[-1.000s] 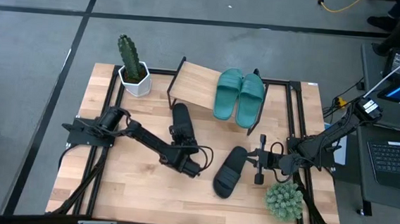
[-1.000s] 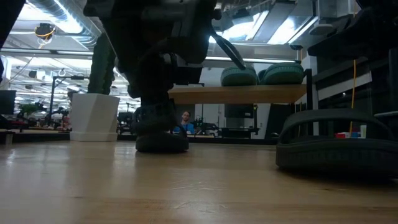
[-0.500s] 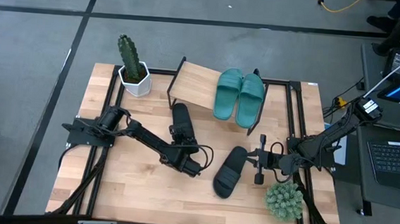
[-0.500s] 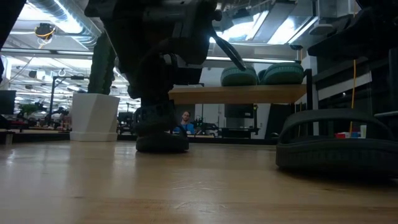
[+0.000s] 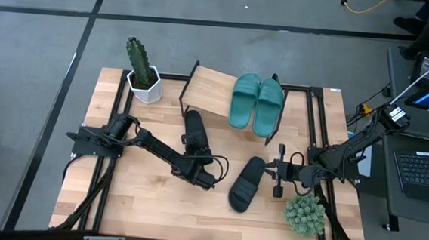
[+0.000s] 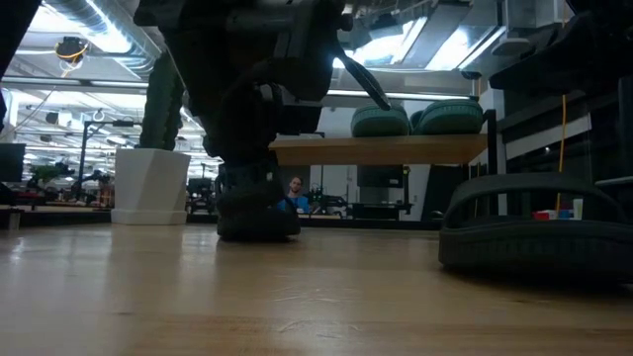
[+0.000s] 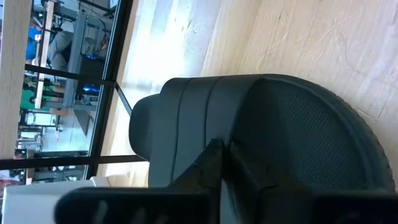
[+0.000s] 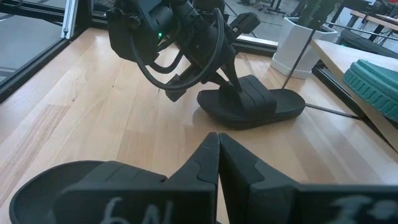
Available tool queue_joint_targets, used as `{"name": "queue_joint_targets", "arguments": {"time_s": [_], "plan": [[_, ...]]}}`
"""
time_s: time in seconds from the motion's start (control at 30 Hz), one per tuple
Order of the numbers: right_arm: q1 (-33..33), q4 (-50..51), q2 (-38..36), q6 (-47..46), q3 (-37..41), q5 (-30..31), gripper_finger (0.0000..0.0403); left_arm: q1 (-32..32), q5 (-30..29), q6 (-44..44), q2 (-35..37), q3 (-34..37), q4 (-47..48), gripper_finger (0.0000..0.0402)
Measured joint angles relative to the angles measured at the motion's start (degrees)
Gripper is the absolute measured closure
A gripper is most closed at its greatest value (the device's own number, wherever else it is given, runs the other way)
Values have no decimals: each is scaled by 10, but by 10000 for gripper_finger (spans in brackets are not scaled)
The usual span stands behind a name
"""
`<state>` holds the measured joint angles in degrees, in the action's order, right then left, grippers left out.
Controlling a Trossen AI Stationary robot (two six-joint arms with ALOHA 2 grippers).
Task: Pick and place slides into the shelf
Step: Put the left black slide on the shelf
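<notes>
Two teal-green slides (image 5: 257, 102) lie side by side on the right half of the shelf's slanted wooden board (image 5: 209, 91). One black slide (image 5: 194, 132) lies sole-down on the table in front of the shelf. My left gripper (image 5: 196, 161) is shut on it at its near end. A second black slide (image 5: 246, 183) lies to the right, sole on the table. My right gripper (image 5: 270, 171) hangs shut well above the table, higher than the slide; I see no touch. In the low view the held slide (image 6: 257, 223) shows under the left arm. My left gripper pinches the strap (image 7: 202, 134) of the black slide between its two fingers (image 8: 233, 79), which show closed together on the strap. The fingers slant down onto it from the table's near side. The slide stays flat, its sole on the table (image 8: 261, 118).
A white pot with a cactus (image 5: 143, 76) stands at the far left beside the shelf. A small green plant (image 5: 304, 215) sits near the right front corner. Black frame rails (image 5: 316, 127) run along the table's sides. Bare wood (image 5: 148, 206) lies near the front edge.
My left gripper has shut on the black slide's strap without shifting its place. The slide lies where it was.
</notes>
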<state>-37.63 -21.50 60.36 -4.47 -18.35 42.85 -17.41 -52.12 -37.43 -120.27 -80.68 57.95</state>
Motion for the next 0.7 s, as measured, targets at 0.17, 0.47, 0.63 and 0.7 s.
{"name": "queue_joint_targets", "arguments": {"time_s": [0.17, 0.47, 0.63, 0.7], "plan": [[0, 0, 0, 0, 0, 0, 392, 0, 0, 0, 0, 0, 0, 392], [0, 0, 0, 0, 0, 0, 392, -10, 0, 0, 0, 0, 2, 399], [0, 0, 0, 0, 0, 0, 392, -31, 2, -8, 0, -7, 18, 400], [0, 0, 0, 0, 0, 0, 392, -40, 6, -22, 0, -19, 32, 400]]}}
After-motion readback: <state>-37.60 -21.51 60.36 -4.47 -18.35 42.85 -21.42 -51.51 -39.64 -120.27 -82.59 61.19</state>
